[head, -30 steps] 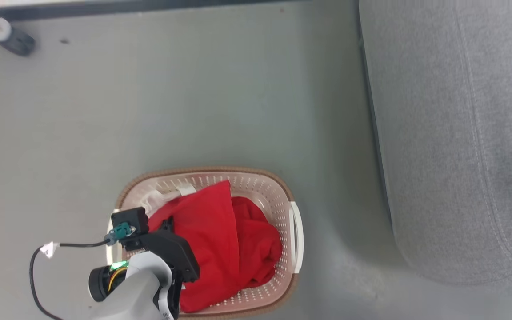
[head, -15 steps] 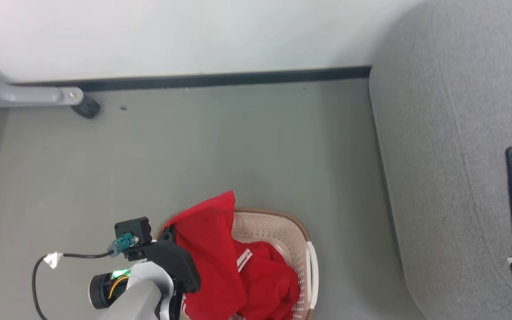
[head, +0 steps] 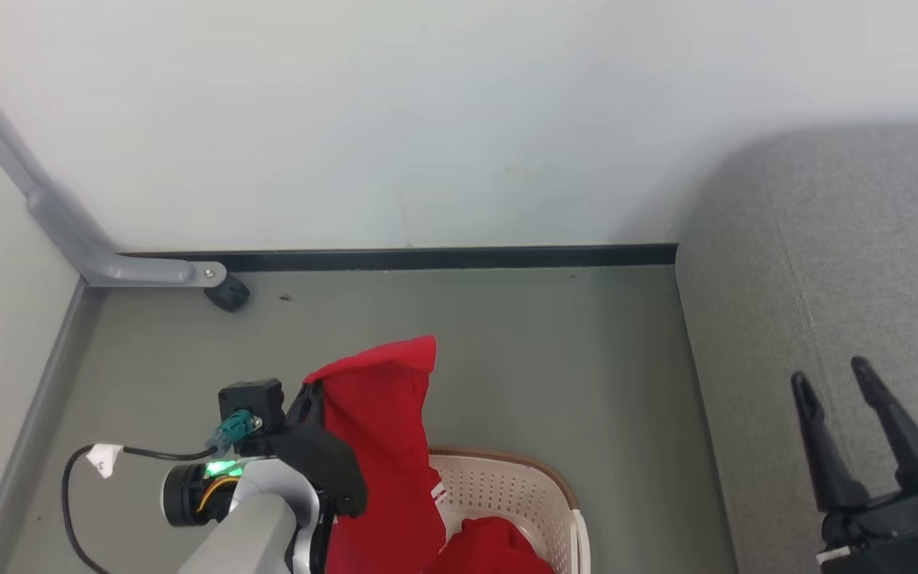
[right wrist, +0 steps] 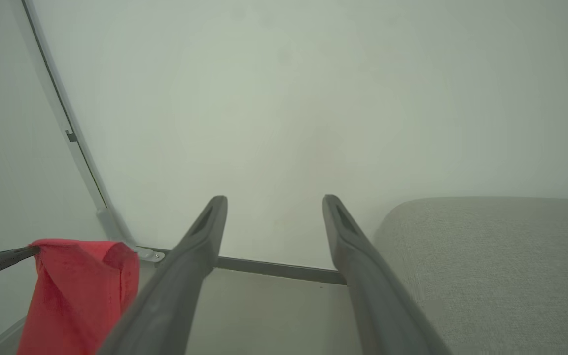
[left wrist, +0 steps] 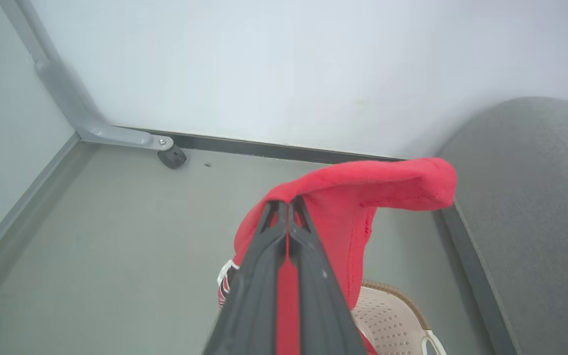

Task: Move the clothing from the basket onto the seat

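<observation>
My left gripper (head: 314, 392) is shut on a piece of red clothing (head: 383, 446) and holds it up above the cream basket (head: 507, 490); the fabric drapes down from the closed fingertips (left wrist: 284, 207). A second red garment (head: 491, 550) lies inside the basket. The grey seat (head: 841, 319) fills the right side. My right gripper (head: 829, 375) hangs open over the seat's near part, nothing between its fingers (right wrist: 200, 246). The right wrist view shows the lifted clothing (right wrist: 77, 291) at its lower left and the seat (right wrist: 486, 261) at its right.
A white wall with a dark skirting (head: 427, 257) closes the far side of the grey floor. A grey metal leg with a black foot (head: 228, 293) stands at the far left. A black cable (head: 76, 494) loops from my left wrist.
My left gripper has lifted the red clothing up out of the basket. The head camera has tilted upward, bringing the wall into view, and my right gripper has come into view over the seat.
</observation>
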### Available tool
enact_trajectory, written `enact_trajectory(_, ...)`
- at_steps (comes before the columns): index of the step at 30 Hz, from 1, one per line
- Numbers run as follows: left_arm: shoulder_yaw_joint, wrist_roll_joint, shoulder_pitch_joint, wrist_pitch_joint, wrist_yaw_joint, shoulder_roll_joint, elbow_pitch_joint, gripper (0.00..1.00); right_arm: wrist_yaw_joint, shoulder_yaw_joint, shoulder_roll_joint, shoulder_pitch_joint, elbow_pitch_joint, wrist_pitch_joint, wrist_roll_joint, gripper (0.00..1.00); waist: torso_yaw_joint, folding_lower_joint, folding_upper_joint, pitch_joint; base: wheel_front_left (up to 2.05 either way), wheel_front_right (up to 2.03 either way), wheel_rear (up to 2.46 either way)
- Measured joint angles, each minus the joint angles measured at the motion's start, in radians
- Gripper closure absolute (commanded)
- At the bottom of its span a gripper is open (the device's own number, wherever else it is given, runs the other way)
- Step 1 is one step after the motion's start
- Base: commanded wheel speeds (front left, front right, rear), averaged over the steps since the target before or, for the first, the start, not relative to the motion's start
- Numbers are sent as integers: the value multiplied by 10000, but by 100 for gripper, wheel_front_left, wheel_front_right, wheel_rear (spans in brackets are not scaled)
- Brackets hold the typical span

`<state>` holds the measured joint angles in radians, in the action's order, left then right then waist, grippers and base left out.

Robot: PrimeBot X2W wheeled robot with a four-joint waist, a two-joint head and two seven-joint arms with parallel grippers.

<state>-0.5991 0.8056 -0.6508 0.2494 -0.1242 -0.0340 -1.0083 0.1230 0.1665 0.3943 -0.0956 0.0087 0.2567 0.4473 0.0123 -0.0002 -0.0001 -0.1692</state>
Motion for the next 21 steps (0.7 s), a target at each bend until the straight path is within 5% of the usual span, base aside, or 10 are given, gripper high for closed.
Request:
enact_trajectory(13, 798, -2600, 371, 2, 0, -58, 3572, 100, 0, 947, -441, 621, 477, 0, -219, 0, 517, 0, 0, 1326, 0, 0, 0)
enact_trajectory(21, 706, -3256, 595, 4, 0, -56, 5806, 100, 0, 1758, -608, 617, 677, -15, -314, 0, 895, 1, 0, 1755, 0, 0, 0)
